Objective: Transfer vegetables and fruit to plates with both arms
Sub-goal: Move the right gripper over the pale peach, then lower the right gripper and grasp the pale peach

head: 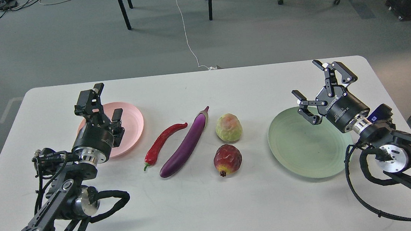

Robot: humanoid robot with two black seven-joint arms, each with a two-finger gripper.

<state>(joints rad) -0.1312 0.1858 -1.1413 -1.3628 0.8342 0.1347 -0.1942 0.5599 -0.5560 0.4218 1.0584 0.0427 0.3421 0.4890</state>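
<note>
White surface (206, 206) — rounded far corners, wide bare stretch along the near side. Pink plate (133, 124) at left, well in from the left edge; pale green plate (303, 147) at right, near the right edge. Both plates hold nothing.

Between the plates, all lying on the surface: red chili pepper (163, 142), stem toward the near side; purple eggplant (189, 143) just beside it, slanting the same way; yellow-green fruit (229, 128) right of the eggplant's far end; dark red fruit (227, 159) close in front of it. Open room separates the fruit from the green plate.

Left gripper (108, 102) — above the pink plate's left part, fingers parted, holding nothing. Right gripper (320, 89) — above the green plate's far rim, fingers spread wide, holding nothing.

Beyond the far edge: grey floor, a white cable (186, 38), dark table legs (123, 10).
</note>
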